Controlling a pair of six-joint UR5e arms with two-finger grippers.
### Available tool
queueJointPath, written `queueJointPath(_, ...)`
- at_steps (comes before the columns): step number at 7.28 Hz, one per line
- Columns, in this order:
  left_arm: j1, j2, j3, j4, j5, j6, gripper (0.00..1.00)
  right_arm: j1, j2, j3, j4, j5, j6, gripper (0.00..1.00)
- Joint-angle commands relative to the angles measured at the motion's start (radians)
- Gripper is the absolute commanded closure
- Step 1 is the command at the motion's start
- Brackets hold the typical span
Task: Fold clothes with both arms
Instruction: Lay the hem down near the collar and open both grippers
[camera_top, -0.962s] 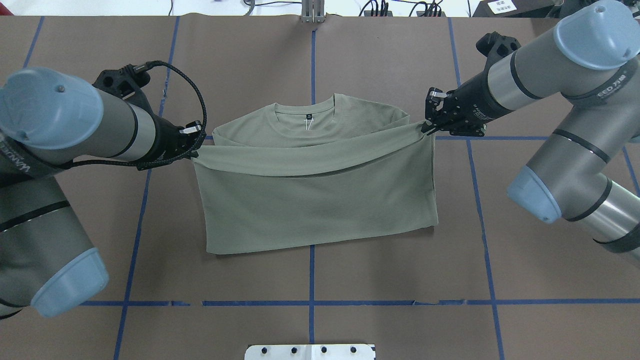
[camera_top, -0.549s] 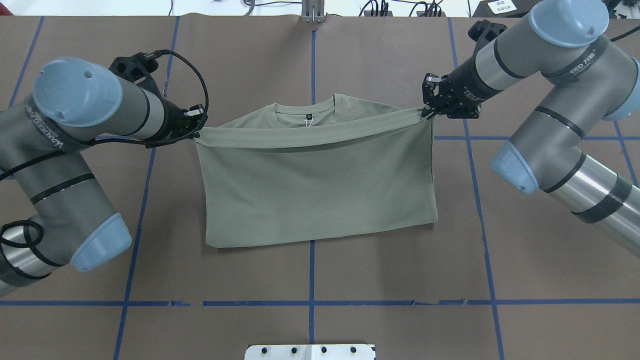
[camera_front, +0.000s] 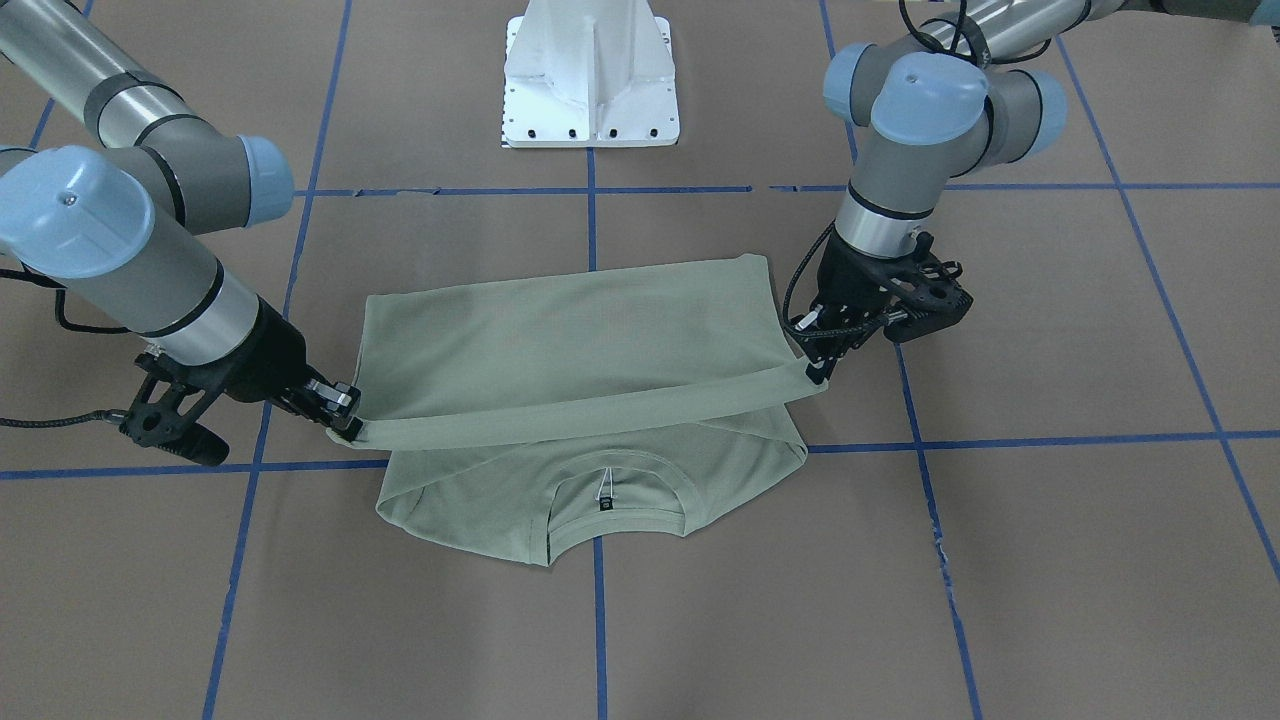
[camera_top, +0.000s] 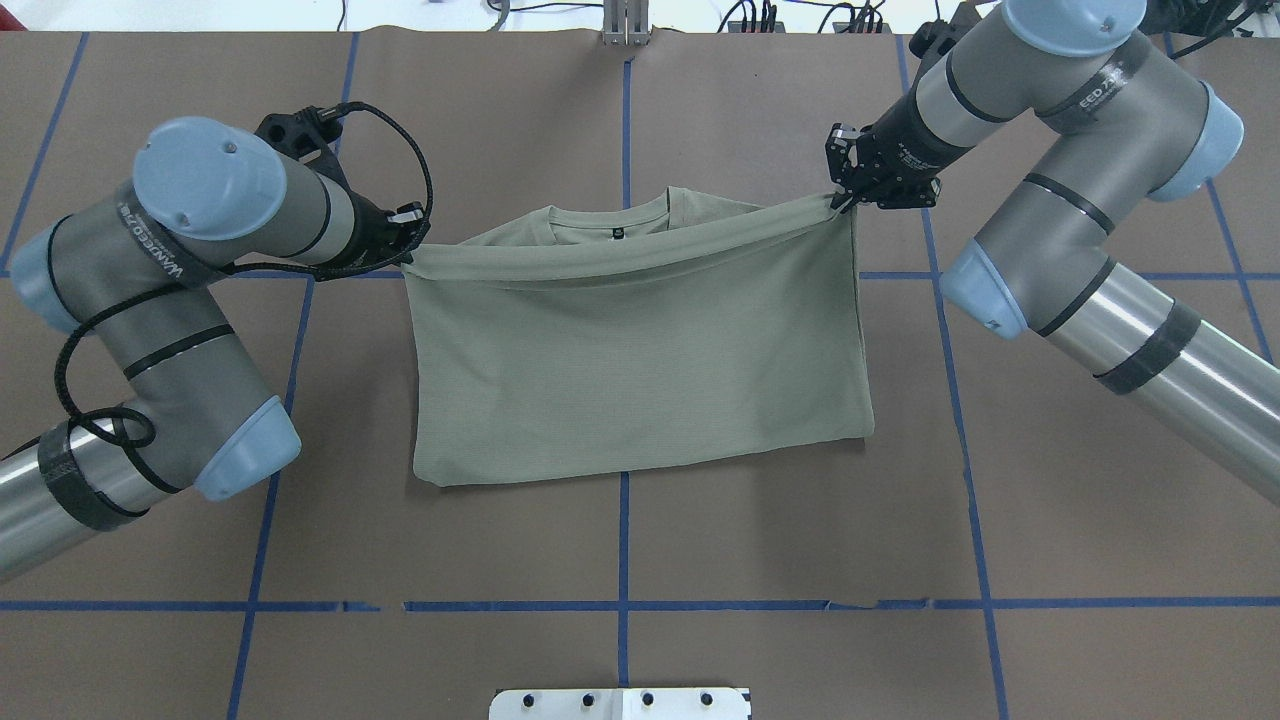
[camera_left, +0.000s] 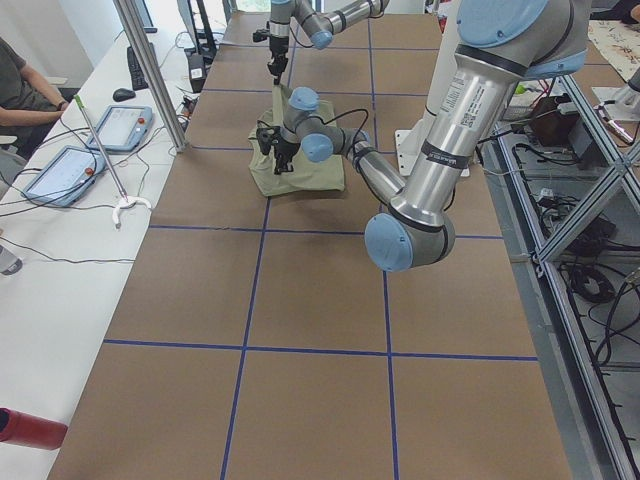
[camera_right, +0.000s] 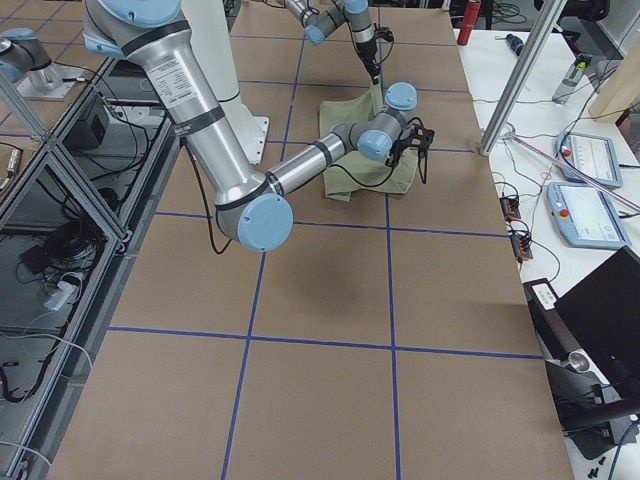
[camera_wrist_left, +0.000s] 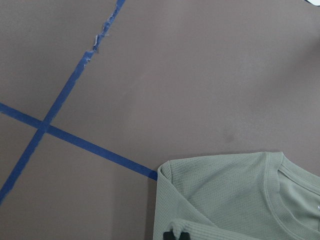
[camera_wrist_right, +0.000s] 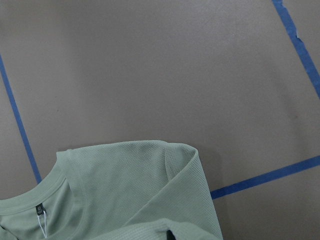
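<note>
Left hand (camera_top: 405, 252): pinched shut on one corner of the shirt's (camera_top: 640, 370) lifted edge, on the robot's left of the garment.
Right hand (camera_top: 838, 203): likewise clamped on the opposite corner, a little farther out over the desk (camera_top: 700, 560) than the left.
Held edge: stretched between the two hands with a slight sag, raised just over the shoulders; the front-facing view shows it as a band floating above the layer below.
Change: over the last second both hands have carried this edge away from the robot, from mid-chest out to the shoulder line, and both arms have reached farther out.
Meaning: the hem-to-neck fold looks nearly complete; what remains is probably lowering the edge and letting go.
Shirt position: centre of the desk, straddling the middle blue tape line (camera_top: 624, 540), with the fold crease on the robot's side. Only the collar (camera_top: 600, 218) and shoulder tops stay uncovered.
Neck label (camera_front: 605, 505): small and dark with a white tag; too small to read.
Arm lettering: the left arm (camera_top: 150, 255) seems to read "WANDEED"; on the right arm (camera_top: 1095, 95) only "EED" is legible.
</note>
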Motion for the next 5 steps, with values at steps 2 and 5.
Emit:
queueJointPath(2, -0.025, -0.046, 0.084, -0.001, 0.001, -0.001, 1.0, -0.002, 0.066, -0.093, 0.002, -0.002, -0.003, 1.0)
queueJointPath(5, -0.023, -0.115, 0.185, -0.004, 0.004, -0.009, 1.0, -0.007, 0.071, -0.113, 0.002, -0.019, -0.007, 1.0)
